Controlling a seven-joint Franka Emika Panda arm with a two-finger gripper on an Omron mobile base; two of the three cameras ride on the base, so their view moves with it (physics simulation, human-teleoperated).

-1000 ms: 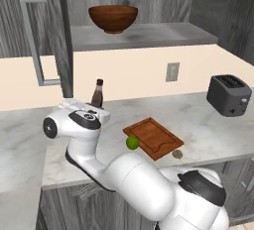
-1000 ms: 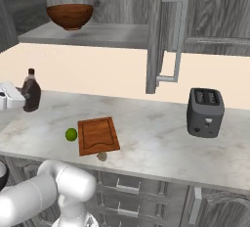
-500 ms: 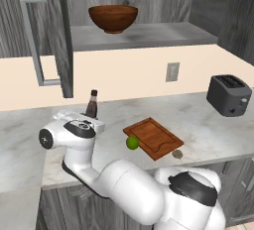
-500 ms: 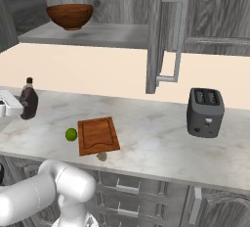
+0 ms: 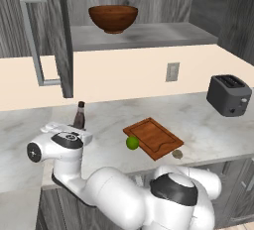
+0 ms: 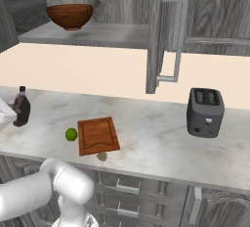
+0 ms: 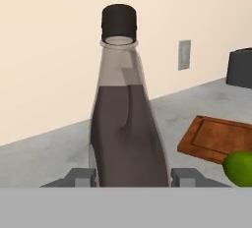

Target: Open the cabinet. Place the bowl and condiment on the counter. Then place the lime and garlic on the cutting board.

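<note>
My gripper [image 7: 132, 178] is shut on the condiment [image 7: 128, 124], a dark brown bottle standing upright between the fingertips [image 7: 81, 177]. The bottle [image 5: 79, 115] is at the left end of the counter [image 5: 198, 120], held by the white hand [image 5: 67, 134]; whether it touches the stone I cannot tell. The bowl [image 5: 113, 18] sits on the shelf of the cabinet [image 5: 59, 35], whose doors stand open. The lime [image 5: 132, 143] lies at the left edge of the cutting board [image 5: 154, 137]. The garlic [image 5: 177, 153] lies off its front corner.
A dark toaster [image 5: 229, 95] stands at the counter's right end. A wall outlet [image 5: 172, 71] is on the beige backsplash. The open cabinet doors [image 6: 156, 35] hang out over the counter with long bar handles [image 6: 178, 35].
The gripper has carried the bottle leftward and lower along the counter, away from the cutting board. The grip on it has not changed.
</note>
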